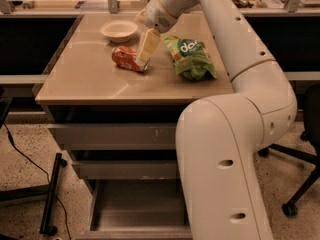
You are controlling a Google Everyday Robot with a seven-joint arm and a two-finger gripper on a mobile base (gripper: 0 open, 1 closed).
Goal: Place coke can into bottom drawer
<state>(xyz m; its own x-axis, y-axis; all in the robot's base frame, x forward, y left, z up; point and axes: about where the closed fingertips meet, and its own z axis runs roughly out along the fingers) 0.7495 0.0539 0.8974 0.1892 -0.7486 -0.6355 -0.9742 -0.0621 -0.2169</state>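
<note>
The coke can [125, 58] lies on its side on the tan tabletop [90, 79], in front of a white bowl. My gripper [145, 54] hangs point-down over the can's right end, its pale fingers [146, 46] touching or nearly touching it. The bottom drawer [135, 209] is pulled open below the table, its grey floor bare. My white arm covers the drawer's right part.
A white bowl [119, 30] sits behind the can. A green snack bag [191, 58] lies to the can's right. Two upper drawers [112, 136] are pulled out slightly. A black stand base [50, 199] and cable lie on the floor at left; a chair base [295, 184] stands at right.
</note>
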